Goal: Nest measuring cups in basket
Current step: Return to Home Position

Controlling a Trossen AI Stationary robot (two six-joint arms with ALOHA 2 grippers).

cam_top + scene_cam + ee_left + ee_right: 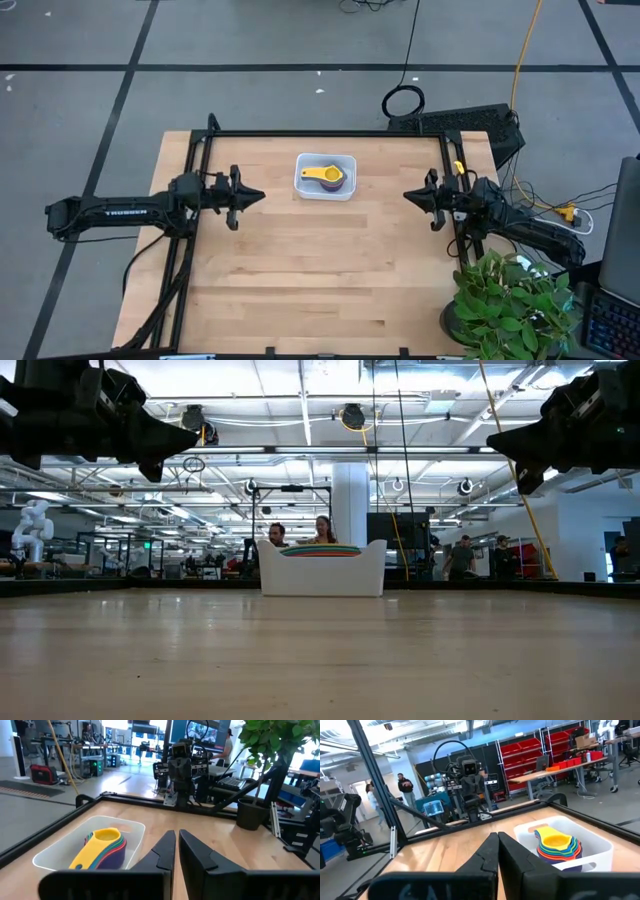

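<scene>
The measuring cups (325,177) sit nested, yellow on top, inside the basket (326,196), which stands on the tabletop (300,280) between the left claw (258,194) and the right claw (408,196), well apart from both; each claw is closed and empty, so homing probably asks only for a slow, level withdrawal clear of the basket.

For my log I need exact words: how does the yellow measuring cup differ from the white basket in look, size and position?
The yellow measuring cup is yellow; the basket is white. The cup is small, round, with a handle; the basket is much wider and rectangular. The cup lies on top of the nested stack; the basket stands on the table and holds it. Both open upward.
</scene>
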